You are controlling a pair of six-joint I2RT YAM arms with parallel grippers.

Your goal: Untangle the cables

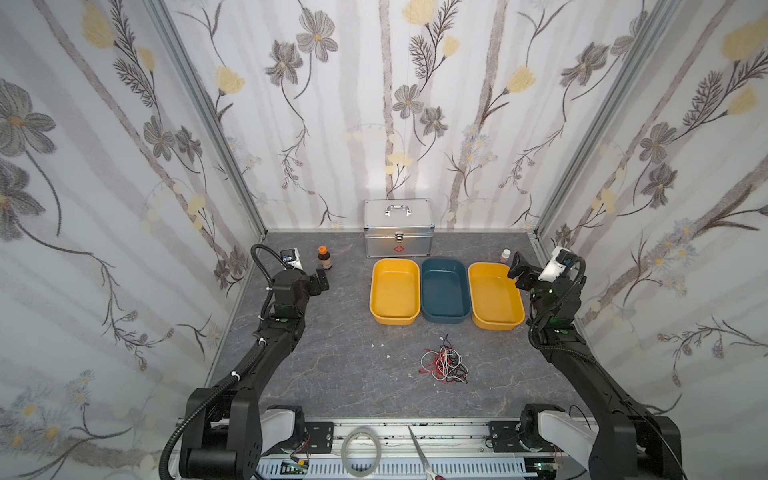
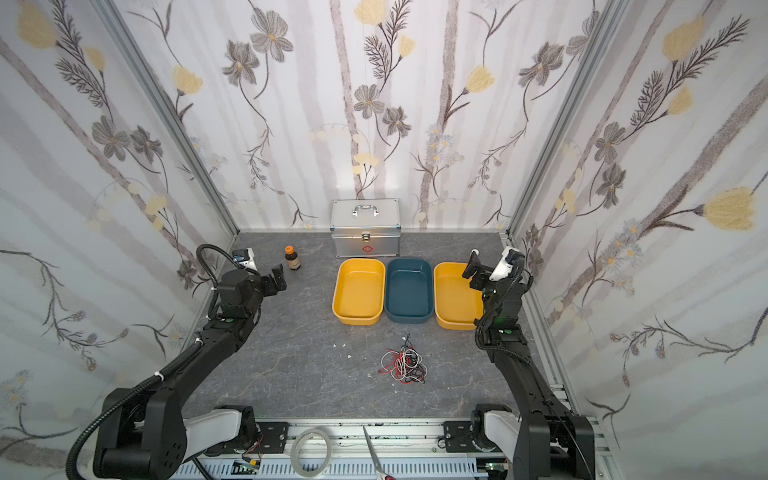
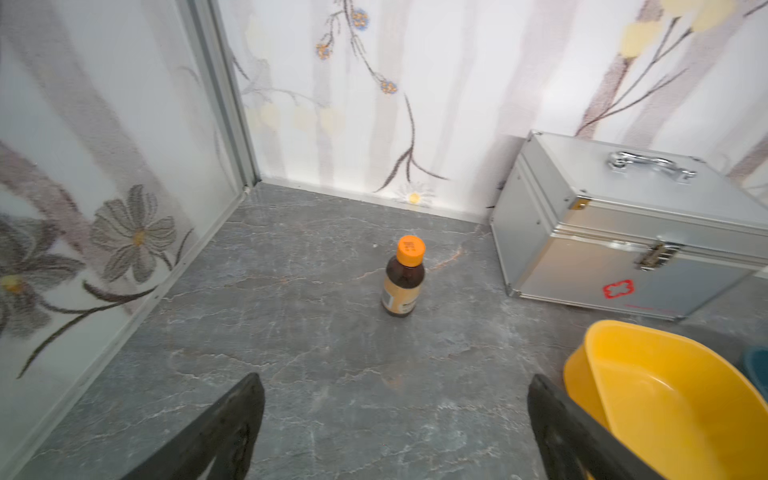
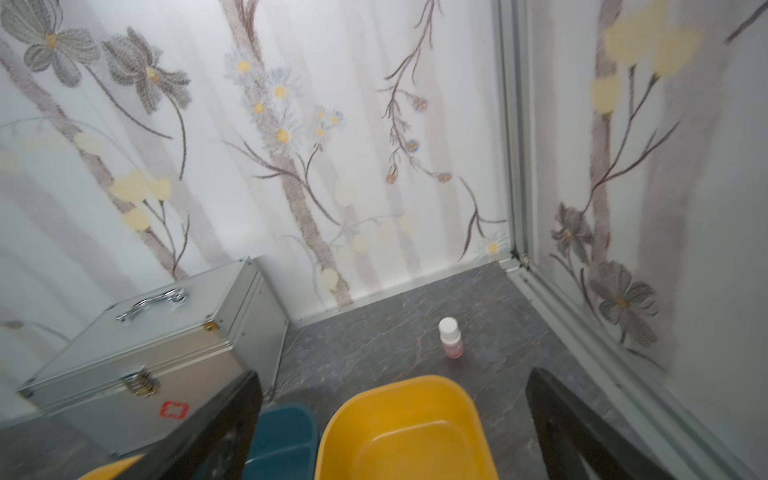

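Observation:
The cables (image 1: 444,364) (image 2: 402,365) lie as one tangled heap of thin red, white and black wires on the grey table, in front of the trays, in both top views. Neither wrist view shows them. My left gripper (image 1: 322,278) (image 2: 279,277) (image 3: 395,382) hovers at the back left near a brown bottle, open and empty, far from the heap. My right gripper (image 1: 517,266) (image 2: 473,264) (image 4: 392,376) is raised over the far end of the right yellow tray, also open with nothing between its fingers.
Three trays stand in a row behind the cables: yellow (image 1: 392,321), blue (image 1: 444,319), yellow (image 1: 496,326). A silver first-aid case (image 1: 398,228) sits at the back wall. A brown bottle (image 1: 324,258) and a small white-capped bottle (image 1: 505,255) stand at the back. A tape ring (image 1: 360,452) and scissors (image 1: 419,453) lie on the front rail.

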